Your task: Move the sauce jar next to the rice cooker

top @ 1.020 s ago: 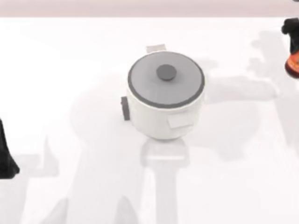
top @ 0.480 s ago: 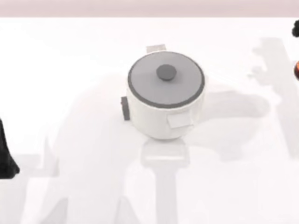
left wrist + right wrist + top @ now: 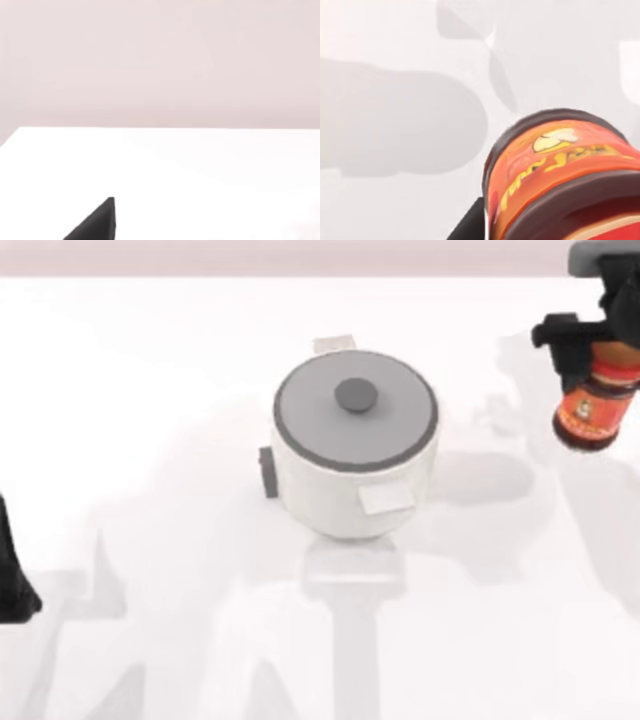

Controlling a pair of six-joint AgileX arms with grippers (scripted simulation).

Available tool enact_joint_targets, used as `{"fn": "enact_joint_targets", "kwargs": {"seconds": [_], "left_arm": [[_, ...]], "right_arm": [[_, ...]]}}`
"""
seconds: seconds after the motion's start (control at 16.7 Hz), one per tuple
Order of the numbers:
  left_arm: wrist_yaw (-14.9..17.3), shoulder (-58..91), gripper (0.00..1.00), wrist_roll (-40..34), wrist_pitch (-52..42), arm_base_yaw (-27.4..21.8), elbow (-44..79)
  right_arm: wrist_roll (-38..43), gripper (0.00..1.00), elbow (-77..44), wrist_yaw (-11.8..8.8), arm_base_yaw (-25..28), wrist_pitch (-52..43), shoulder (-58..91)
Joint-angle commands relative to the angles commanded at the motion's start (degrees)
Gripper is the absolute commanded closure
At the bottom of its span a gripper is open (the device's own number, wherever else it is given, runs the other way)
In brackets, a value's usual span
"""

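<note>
Top view: my right gripper (image 3: pixel 590 345) holds the sauce jar (image 3: pixel 596 405) aloft at the far right of the table (image 3: pixel 150 390), fingers clamped around its neck just below the lid. The jar hangs tilted, its base swung toward the near side, well apart from the rice cooker (image 3: pixel 352 445), which stands at the centre of the table with its grey lid on.

From the right wrist view, the sauce jar (image 3: pixel 560 175) fills the lower right corner of the frame, label up close, with bare table (image 3: pixel 395 175) beneath it and nothing touching its base.

My left gripper (image 3: pixel 15 580) sits parked at the near left edge; I cannot tell how its fingers stand. The left wrist view shows only white tabletop, the pale wall behind it and a dark wedge (image 3: pixel 95 222) of its own hardware.

The risks, as I judge them: the grip is high on the jar, so a quick swing leftward could let the body pendulum and slip. Setting it down while it leans could tip it over on release. Coming in too close could knock the jar against the cooker's wall or its far tab (image 3: pixel 334 343), shoving the pot.

Nothing else stands on the table between the jar and the cooker; the stretch on the cooker's right looks open, crossed only by shadows. The cooker's side tab (image 3: pixel 267 472) and pale front panel (image 3: pixel 386 502) face away from my approach.
</note>
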State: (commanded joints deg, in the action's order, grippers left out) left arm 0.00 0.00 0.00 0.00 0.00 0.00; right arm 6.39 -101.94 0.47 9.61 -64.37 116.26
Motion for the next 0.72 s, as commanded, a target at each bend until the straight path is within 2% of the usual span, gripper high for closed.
{"fn": "enact_joint_targets", "kwargs": {"seconds": [0.18,0.3,0.72], "left_arm": [[0.00,0.00,0.00,0.00,0.00,0.00,0.00],[0.00,0.00,0.00,0.00,0.00,0.00,0.00],[0.00,0.00,0.00,0.00,0.00,0.00,0.00]], "right_arm": [[8.17,1.00,4.57,1.40,5.04,3.77,-0.82],[10.67,1.00,6.46,1.95,7.02,5.30,-1.24],[10.92,1.00,7.81,1.83,7.23,7.39,-0.54]]}}
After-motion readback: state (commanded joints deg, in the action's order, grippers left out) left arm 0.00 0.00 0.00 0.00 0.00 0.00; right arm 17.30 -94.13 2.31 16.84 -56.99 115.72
